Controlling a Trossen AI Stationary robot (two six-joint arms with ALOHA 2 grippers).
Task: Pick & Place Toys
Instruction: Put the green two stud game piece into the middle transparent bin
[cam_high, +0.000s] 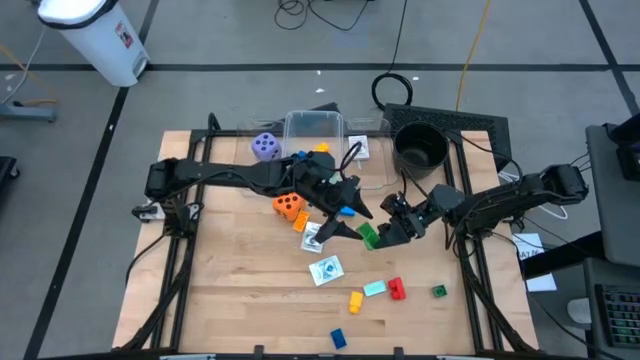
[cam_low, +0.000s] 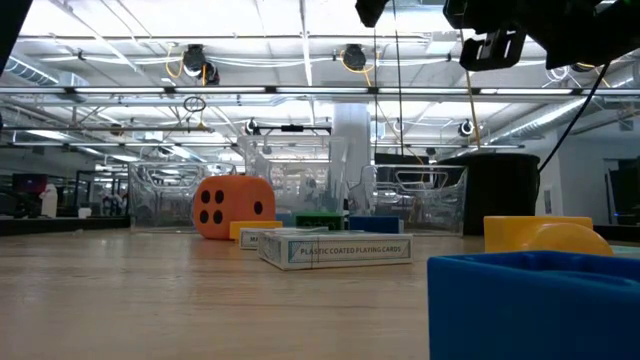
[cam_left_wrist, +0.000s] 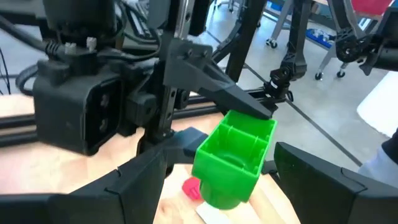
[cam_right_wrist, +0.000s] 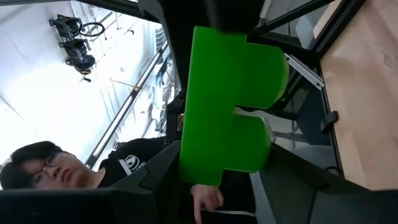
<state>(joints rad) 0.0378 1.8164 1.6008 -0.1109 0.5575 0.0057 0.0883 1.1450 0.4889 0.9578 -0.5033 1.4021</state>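
High view: both arms meet mid-table. Right gripper (cam_high: 388, 232) clamps green block (cam_high: 369, 236), jaws partway shut on it, block lifted off wood. Left gripper (cam_high: 352, 222) right beside it, jaws spread wide either side of same block, not gripping far as I can see. Orange die (cam_high: 289, 206) sits just left of them, purple die (cam_high: 265, 146) by clear tub (cam_high: 316, 125). White cards (cam_high: 326, 270), red block (cam_high: 397, 289), yellow block (cam_high: 354, 301) scattered nearer front edge. Black pot (cam_high: 420, 147) at back right.

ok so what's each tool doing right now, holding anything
right tool: closed on the green block, lifted off the table.
left tool: open, fingers either side of the same green block, not gripping it.
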